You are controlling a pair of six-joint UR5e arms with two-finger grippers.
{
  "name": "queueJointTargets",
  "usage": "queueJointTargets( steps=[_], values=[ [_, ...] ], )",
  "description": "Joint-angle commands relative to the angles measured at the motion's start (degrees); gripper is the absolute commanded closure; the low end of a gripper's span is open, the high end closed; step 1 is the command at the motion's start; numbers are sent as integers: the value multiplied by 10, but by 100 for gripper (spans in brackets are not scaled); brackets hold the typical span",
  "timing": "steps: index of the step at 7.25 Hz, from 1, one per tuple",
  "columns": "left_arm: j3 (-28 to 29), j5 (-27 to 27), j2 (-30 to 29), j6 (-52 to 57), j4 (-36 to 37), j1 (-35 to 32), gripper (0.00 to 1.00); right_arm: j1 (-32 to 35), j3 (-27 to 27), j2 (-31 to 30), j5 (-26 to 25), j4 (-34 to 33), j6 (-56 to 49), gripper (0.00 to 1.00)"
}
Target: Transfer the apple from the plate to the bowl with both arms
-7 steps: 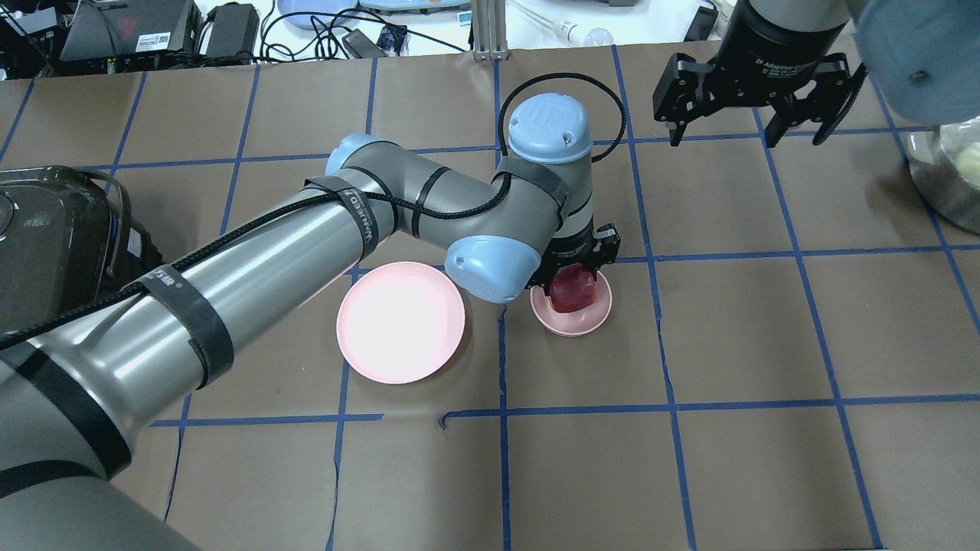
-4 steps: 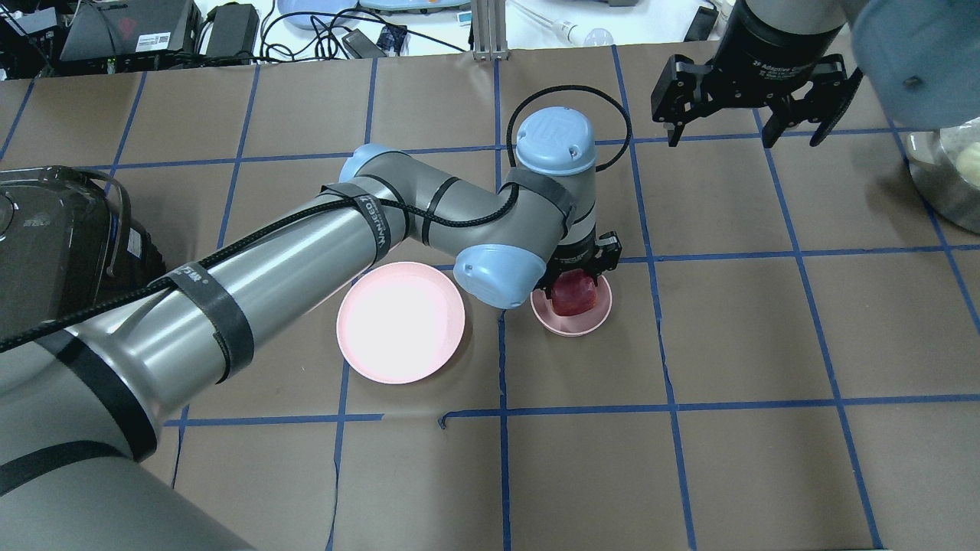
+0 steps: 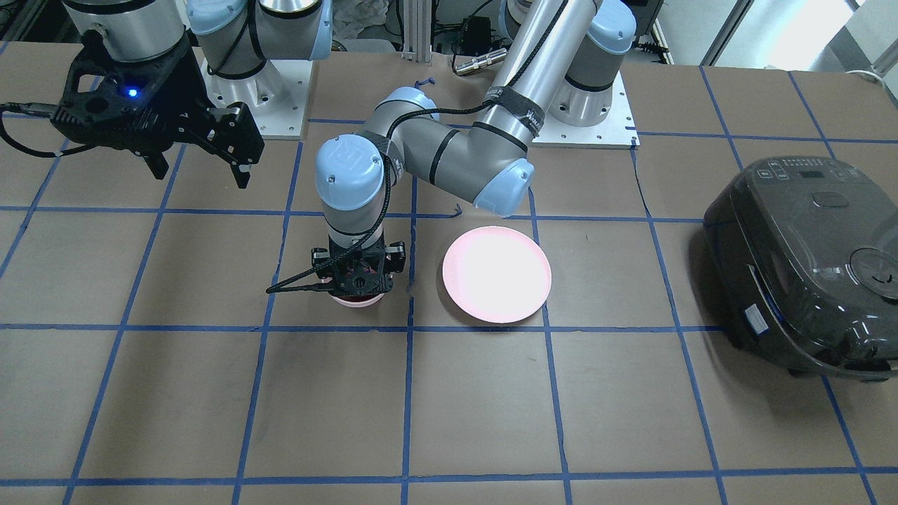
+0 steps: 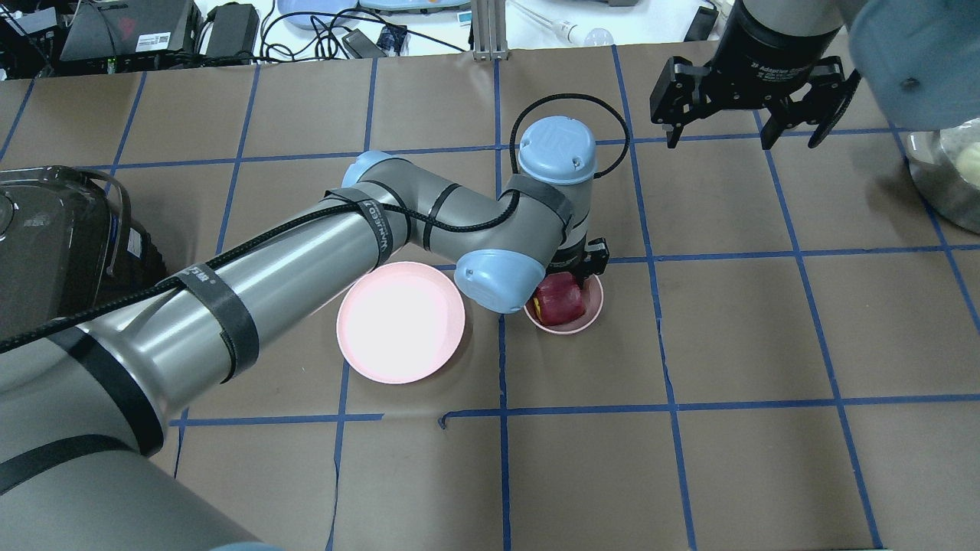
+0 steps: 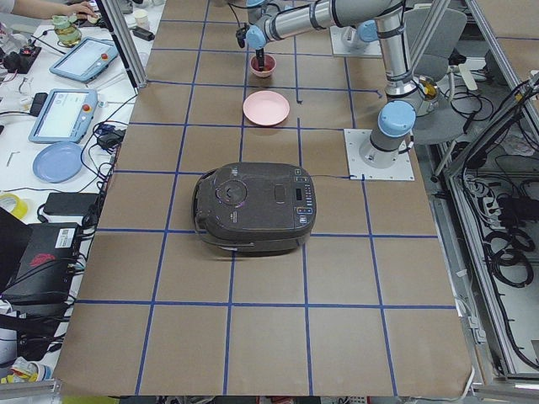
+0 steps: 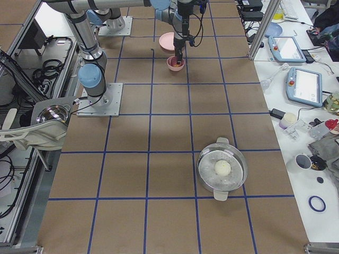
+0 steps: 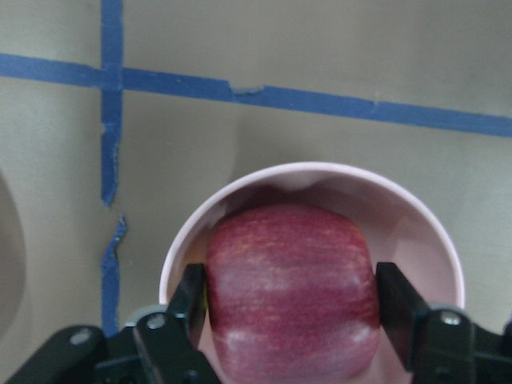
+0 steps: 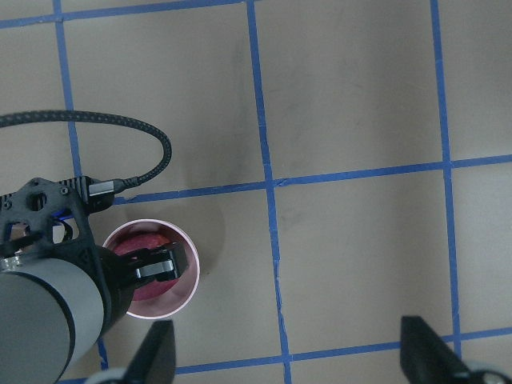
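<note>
The left gripper (image 7: 293, 308) is reaching straight down into the bowl (image 7: 318, 170) and is opening to let go of the apple (image 7: 292, 264). In the left wrist view the dark red fruit is sitting squarely between the two black fingers (image 7: 192, 298), which are opening at its left and right flanks with no gap showing on either side. The apple is lying low inside the bowl, its lower half below the pink rim, and the far inner wall of the bowl is showing behind it. Whether it is touching the bowl's floor cannot be told.

The plate (image 4: 400, 321) is lying just beside the bowl, apart from it, towards the robot's left, and is glaring white under the light. Both dishes are resting on the brown table (image 4: 727, 459) with its grid of blue tape.

The right gripper (image 3: 200, 168) is hanging well above the table, away from both dishes on the robot's right. Its jaws are standing spread wide and are holding nothing.

A dark rice cooker (image 3: 807, 266) is sitting farther off on the robot's left, past the plate.
</note>
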Motion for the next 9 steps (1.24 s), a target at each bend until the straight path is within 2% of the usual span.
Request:
queueJointTargets(
  steps=[1,3,4,5,6,8,9],
  values=[
    [2,9,34,56,-8,8,21,-1,0,0,-1,0,1,0],
    [-3,-2,82,113,-13,56,19,-1,0,0,-1,1,0,0],
    [-21,20,109,203,-72,71,20,-1,0,0,-1,1,0,0],
    [-42,54,144,233,-126,87,20,-1,0,0,-1,1,0,0],
    [-45,54,179,286,-152,131,20,-1,0,0,-1,1,0,0],
    [-36,58,250,408,-246,236,28,-2,0,0,-1,0,-1,0],
    [-26,60,277,430,-254,276,26,-2,0,0,0,0,-1,0]
  ],
)
